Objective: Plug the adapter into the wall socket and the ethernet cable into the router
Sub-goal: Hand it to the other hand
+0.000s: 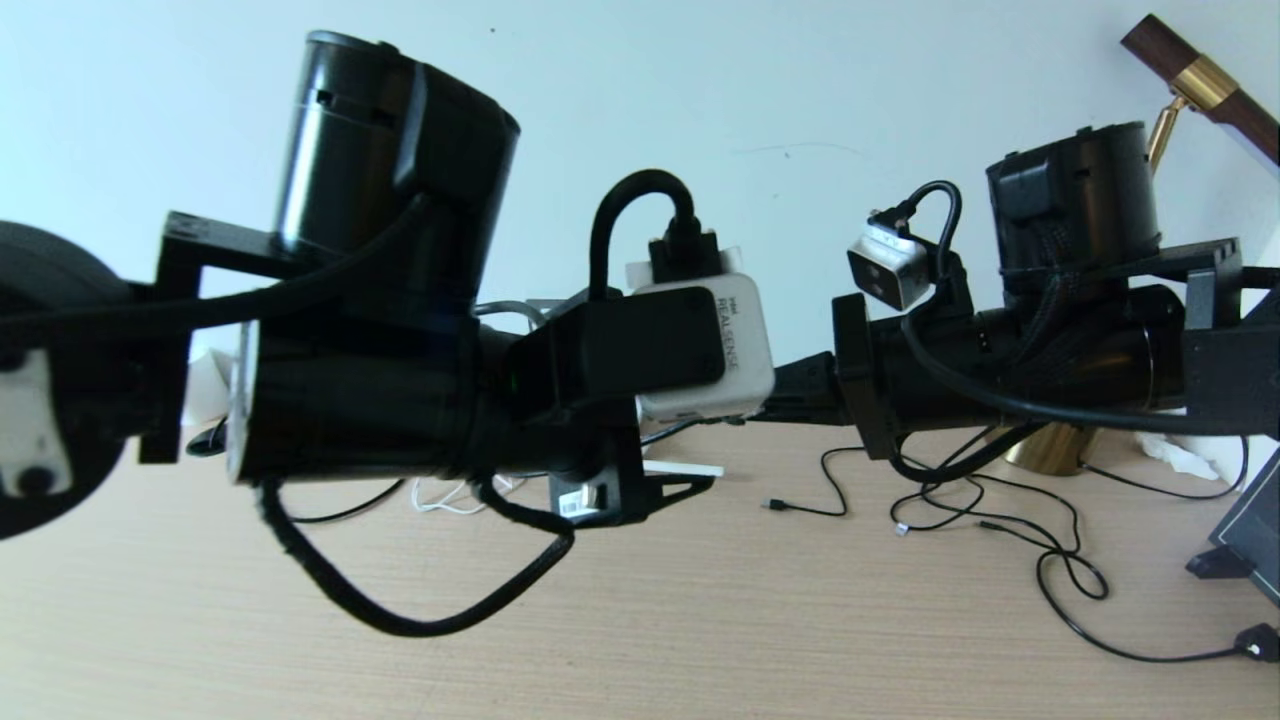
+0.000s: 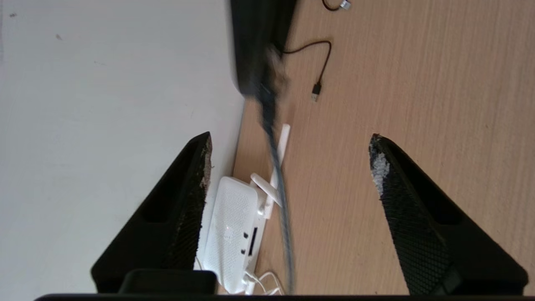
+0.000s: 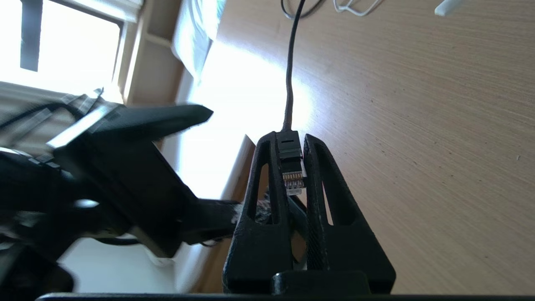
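Note:
The router (image 2: 232, 230), a flat white box with stick antennas, lies against the wall, its dark port slots facing the table. My left gripper (image 2: 290, 142) hangs open above it, nothing between its fingers. The black ethernet cable (image 2: 278, 175) runs blurred across the gap between them, touching neither. My right gripper (image 3: 289, 138) is shut on the ethernet cable's plug (image 3: 291, 165), whose gold contacts face back toward the wrist while its cord (image 3: 290, 62) trails away over the table. In the head view both arms meet over the desk and only a router antenna (image 1: 683, 469) shows. The adapter and the wall socket are out of view.
Thin black cords with small USB tips (image 1: 800, 505) loop over the wooden desk (image 1: 700, 620) on the right. A brass lamp base (image 1: 1050, 445), crumpled tissue (image 1: 1180, 455) and a dark stand (image 1: 1240, 540) sit at far right. A thin white cord (image 2: 259, 284) coils by the router.

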Robot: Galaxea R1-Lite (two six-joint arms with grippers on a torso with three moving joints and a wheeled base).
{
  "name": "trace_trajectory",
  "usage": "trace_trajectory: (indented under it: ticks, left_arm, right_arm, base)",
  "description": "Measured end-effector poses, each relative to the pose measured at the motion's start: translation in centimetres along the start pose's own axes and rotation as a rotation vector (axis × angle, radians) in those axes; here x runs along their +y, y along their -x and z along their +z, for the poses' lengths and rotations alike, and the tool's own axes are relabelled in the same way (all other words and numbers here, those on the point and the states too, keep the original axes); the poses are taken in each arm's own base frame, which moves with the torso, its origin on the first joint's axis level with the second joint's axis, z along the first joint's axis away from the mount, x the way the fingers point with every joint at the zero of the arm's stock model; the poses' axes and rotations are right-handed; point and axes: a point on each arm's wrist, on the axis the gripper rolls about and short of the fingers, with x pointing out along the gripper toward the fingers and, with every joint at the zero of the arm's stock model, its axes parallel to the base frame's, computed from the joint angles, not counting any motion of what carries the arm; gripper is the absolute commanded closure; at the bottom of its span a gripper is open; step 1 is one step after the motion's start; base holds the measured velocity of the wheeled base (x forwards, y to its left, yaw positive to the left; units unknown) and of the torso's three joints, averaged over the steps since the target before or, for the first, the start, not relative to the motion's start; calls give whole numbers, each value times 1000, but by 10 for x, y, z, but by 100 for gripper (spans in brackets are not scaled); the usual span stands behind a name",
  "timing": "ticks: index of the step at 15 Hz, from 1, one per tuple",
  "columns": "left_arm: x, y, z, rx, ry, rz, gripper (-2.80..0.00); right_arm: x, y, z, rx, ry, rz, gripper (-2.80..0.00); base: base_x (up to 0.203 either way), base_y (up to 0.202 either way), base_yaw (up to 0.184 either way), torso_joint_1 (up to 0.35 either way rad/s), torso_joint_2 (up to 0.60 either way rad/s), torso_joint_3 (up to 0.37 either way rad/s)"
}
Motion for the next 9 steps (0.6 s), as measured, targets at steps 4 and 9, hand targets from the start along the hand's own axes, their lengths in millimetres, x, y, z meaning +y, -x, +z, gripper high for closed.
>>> trace_trajectory:
  ticks: [4, 9]
  left_arm:
    - [-3, 10, -3, -53, 1, 67, -280]
    - [12, 1, -11, -144, 10, 205, -280]
  right_arm:
    - [-10, 22, 16, -29, -154, 22, 0]
    - [-45, 60, 38, 65, -430, 134, 0]
  base:
    - [0, 0, 0, 0, 0, 0]
    - [0, 0, 0, 0, 0, 0]
